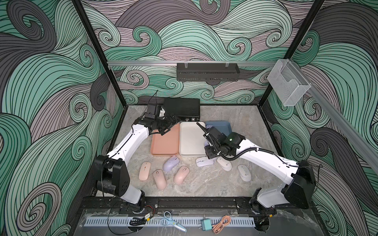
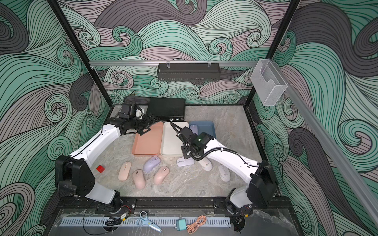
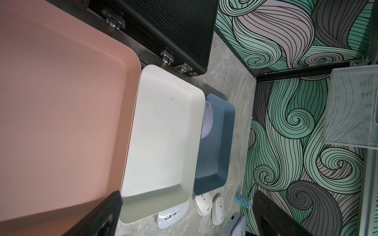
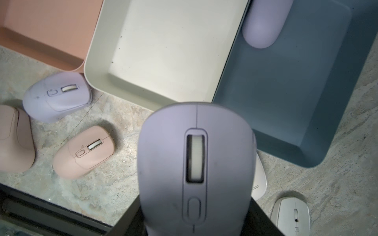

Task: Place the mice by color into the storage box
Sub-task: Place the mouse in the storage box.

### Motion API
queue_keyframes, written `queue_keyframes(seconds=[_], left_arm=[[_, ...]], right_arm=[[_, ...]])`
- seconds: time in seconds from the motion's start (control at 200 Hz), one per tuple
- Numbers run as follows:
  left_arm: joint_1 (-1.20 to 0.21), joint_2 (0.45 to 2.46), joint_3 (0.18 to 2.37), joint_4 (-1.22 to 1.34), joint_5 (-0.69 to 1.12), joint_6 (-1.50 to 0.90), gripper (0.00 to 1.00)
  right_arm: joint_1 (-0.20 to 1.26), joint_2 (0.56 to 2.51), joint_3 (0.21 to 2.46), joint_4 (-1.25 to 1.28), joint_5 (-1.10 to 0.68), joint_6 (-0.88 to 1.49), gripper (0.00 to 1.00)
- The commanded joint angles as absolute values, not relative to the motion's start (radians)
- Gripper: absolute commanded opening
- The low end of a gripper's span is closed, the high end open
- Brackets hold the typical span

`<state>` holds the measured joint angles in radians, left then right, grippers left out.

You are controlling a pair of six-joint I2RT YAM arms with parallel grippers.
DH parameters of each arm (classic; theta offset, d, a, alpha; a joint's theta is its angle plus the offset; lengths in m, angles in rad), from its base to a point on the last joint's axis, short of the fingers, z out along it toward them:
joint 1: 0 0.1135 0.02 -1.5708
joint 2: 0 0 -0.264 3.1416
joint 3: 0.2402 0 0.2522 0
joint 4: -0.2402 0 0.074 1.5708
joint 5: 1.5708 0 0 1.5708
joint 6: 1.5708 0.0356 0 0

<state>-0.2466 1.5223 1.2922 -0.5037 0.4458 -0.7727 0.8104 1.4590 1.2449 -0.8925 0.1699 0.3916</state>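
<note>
Left gripper (image 1: pixel 169 125) jaws stand wide over the salmon-pink plastic tray (image 1: pixel 165 144), first of three; the white tray (image 1: pixel 190 141) and slate-blue tray (image 1: pixel 223 128) follow. On the counter (image 1: pixel 204 183) lie three pink oval mice (image 1: pixel 144 170) (image 1: pixel 160 179) (image 1: pixel 181 175), one lavender mouse (image 1: pixel 171 163) and three whitish mice (image 1: pixel 204 161) (image 1: pixel 224 164) (image 1: pixel 244 172). A second lavender mouse (image 4: pixel 263 26) lies in the slate-blue tray; the right gripper (image 1: pixel 209 152) jaws hold the third lavender mouse (image 4: pixel 194 163).

The salmon-pink tray (image 1: pixel 165 143), white tray (image 1: pixel 190 141) and slate-blue tray (image 1: pixel 224 126) are set side by side. One lavender mouse (image 4: pixel 263 26) is laid in the slate-blue tray. A second lavender mouse (image 4: pixel 194 163) is gripped by the right claw (image 4: pixel 194 218) above the trays' near rims. A third lavender mouse (image 1: pixel 171 163), three pink mice (image 1: pixel 144 171) (image 1: pixel 159 178) (image 1: pixel 181 175) and three whitish mice (image 1: pixel 204 161) (image 1: pixel 224 163) (image 1: pixel 244 172) are scattered on the counter (image 1: pixel 204 183).
</note>
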Motion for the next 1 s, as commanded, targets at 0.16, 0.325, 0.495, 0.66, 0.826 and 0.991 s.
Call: queue_keyframes(seconds=[0.16,0.325,0.495,0.66,0.826,0.991], left_arm=[[-0.239,1.546,1.316,-0.482,0.529,-0.763,0.98],[-0.240,1.576,1.302,-0.441,0.596,-0.798,0.98],[-0.239,1.579,1.302,-0.434,0.607,-0.801,0.98],[-0.239,1.577,1.306,-0.438,0.608,-0.798,0.98],[-0.238,1.568,1.305,-0.438,0.609,-0.798,0.97],[-0.239,1.545,1.305,-0.437,0.597,-0.791,0.97]], right_arm=[[0.637,1.469,1.291,-0.859,0.153,0.285,0.58],[0.528,1.509,1.309,-0.834,0.115,0.243,0.58],[0.417,1.625,1.363,-0.818,0.063,0.208,0.58],[0.365,1.764,1.437,-0.812,0.051,0.154,0.58],[0.315,1.898,1.535,-0.808,0.010,0.123,0.59],[0.309,2.021,1.647,-0.839,0.068,0.054,0.59]])
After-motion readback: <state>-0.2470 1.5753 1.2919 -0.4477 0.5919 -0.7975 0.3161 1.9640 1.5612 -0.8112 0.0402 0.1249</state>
